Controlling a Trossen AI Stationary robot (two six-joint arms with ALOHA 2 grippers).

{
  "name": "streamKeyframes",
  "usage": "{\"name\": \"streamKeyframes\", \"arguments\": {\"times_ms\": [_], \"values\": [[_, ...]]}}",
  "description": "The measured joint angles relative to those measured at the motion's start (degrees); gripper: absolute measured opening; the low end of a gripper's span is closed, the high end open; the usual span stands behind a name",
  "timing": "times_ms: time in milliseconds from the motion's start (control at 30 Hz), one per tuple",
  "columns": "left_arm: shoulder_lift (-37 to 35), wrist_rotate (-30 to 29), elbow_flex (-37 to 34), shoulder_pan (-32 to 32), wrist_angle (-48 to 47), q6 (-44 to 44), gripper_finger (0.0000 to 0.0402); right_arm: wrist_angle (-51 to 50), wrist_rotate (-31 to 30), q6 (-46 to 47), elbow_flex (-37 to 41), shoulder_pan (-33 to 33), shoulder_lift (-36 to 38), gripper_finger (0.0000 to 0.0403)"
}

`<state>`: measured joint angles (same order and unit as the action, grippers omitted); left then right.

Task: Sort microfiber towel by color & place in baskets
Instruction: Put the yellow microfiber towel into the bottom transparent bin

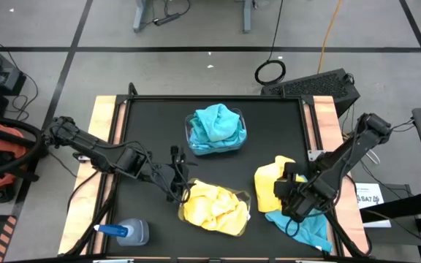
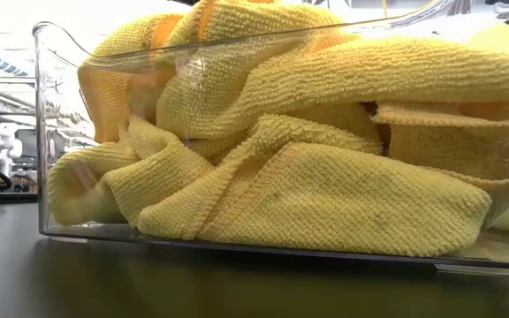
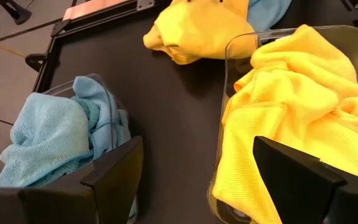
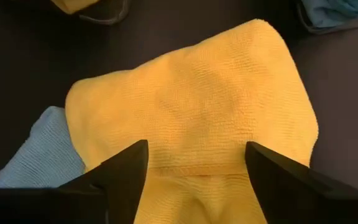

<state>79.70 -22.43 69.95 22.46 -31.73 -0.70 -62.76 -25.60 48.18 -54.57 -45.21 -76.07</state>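
Right gripper (image 4: 194, 171) jaws spread above loose yellow towel (image 1: 269, 183) lying on counter (image 1: 152, 131), overlapping blue towel (image 1: 305, 228). Pinch yellow layer only. Left gripper (image 3: 197, 177) released beside yellow basket (image 1: 248, 199).

Both arms dark, near-black, slim links w/ chunky rounded joints. Left arm (image 1: 86, 146): thin black cables loop off wrist end, toward black table (image 1: 152, 117) centre. Right arm (image 1: 349, 150): bulky elbow housing at table's edge. Left gripper (image 3: 194, 180) fingers (image 3: 114, 171) matte black, flat, wedge-shaped. Right gripper (image 4: 194, 168) fingers (image 4: 120, 168) same.
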Motion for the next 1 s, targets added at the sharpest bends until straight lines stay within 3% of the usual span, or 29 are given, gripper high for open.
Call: {"name": "streamKeyframes", "arguments": {"times_ms": [267,567,800,1000], "values": [[0.0,0.0,0.0,-0.5,0.0,0.1,0.0310,1.4,-1.1,-0.5,1.6,0.2,-3.8,0.0190],[0.6,0.3,0.0,-0.4,1.2,1.0,0.0310,4.9,-3.7,-3.5,2.5,0.6,-4.8,0.0015],[1.6,0.7,0.0,-0.6,1.3,1.2,0.0310,-0.5,-6.6,-5.1,-5.0,0.4,-1.8,0.0014],[2.6,0.8,0.0,-1.1,1.1,1.2,0.0310,-14.3,-17.5,-5.7,-18.8,-2.0,-1.0,0.0004]]}}
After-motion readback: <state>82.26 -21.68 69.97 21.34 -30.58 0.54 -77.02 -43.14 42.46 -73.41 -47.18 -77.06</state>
